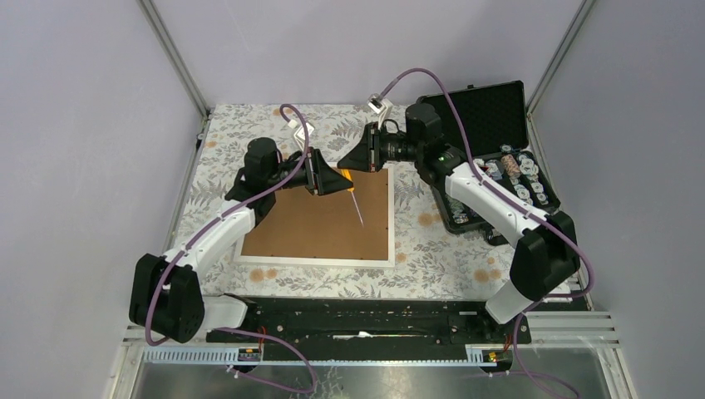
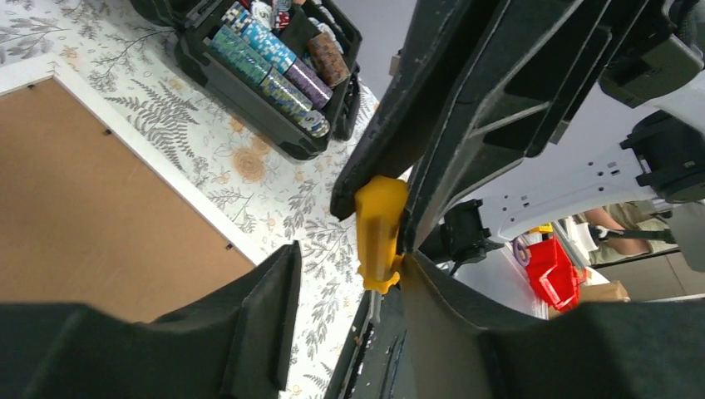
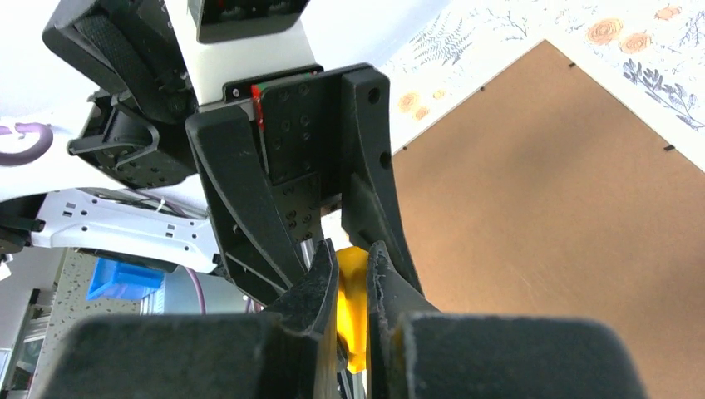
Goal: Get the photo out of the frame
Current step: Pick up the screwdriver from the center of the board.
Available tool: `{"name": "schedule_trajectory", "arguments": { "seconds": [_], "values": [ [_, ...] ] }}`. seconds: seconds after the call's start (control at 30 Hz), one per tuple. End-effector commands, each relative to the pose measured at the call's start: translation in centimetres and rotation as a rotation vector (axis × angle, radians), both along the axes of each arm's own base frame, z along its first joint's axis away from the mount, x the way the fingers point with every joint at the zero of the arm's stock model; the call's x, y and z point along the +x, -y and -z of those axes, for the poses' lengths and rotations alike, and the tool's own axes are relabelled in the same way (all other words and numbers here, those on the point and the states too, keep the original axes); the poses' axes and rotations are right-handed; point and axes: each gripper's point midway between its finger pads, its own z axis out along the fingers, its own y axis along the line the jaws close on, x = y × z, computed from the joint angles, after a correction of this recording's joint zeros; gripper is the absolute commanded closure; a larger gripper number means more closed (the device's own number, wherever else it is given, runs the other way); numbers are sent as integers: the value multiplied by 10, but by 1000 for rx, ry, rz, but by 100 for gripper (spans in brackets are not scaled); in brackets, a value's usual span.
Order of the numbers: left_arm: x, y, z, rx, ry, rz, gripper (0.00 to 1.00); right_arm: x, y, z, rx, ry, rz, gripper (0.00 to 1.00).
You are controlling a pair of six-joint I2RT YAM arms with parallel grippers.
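Pinching a yellow tool handle with my right fingers: they are closed hard on it, one pad on each side. A thin metal shaft slants down from the handle over the frame. Whether its tip touches the board I cannot tell.

My left fingers stand about half open, facing the right ones nose to nose. They flank the handle's lower end. One finger sits right against the yellow, while the other is apart from it with patterned cloth showing in the gap. I see no grip there.

Both wrists meet above the far edge of the frame. The frame lies flat and face down on the flower-print tabletop, between my two arms. Its brown fibreboard back faces up, with a thin white border all round. Small dark tabs sit along the edge of the back. The photo shows in no view, as only the frame's back is visible.

An open black case sits to my right, just beside the frame. Its foam-lined lid is propped up, and rows of poker chips fill the tray.
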Motion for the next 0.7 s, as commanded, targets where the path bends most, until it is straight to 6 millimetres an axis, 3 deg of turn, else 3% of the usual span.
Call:
{"name": "schedule_trajectory", "arguments": {
  "seconds": [0.0, 0.17, 0.2, 0.23, 0.3, 0.4, 0.57, 0.67],
  "values": [
    [-3, 6, -17, -82, 42, 42, 54, 3, -12, -38, 72, 78, -6, 100],
    [-9, 7, -24, -110, 63, 72, 88, 2, -13, -40, 75, 78, -11, 99],
    [-11, 6, -23, -113, 65, 74, 94, 0, -12, -43, 79, 86, -20, 84],
    [-13, 5, -24, -118, 71, 75, 100, -1, -11, -47, 79, 98, -26, 61],
    [-13, 0, -25, -121, 77, 60, 100, -3, -5, -56, 64, 137, -23, 23],
    [-7, -10, -33, -135, 61, 17, 100, -7, 9, -62, 20, 205, -15, 1],
    [-3, -28, -64, -228, 68, -26, 100, -33, 24, -30, -66, 169, -67, 0],
    [-1, -32, -76, -271, 72, -41, 100, -52, 25, -4, -75, 99, -131, 6]
  ]
}}
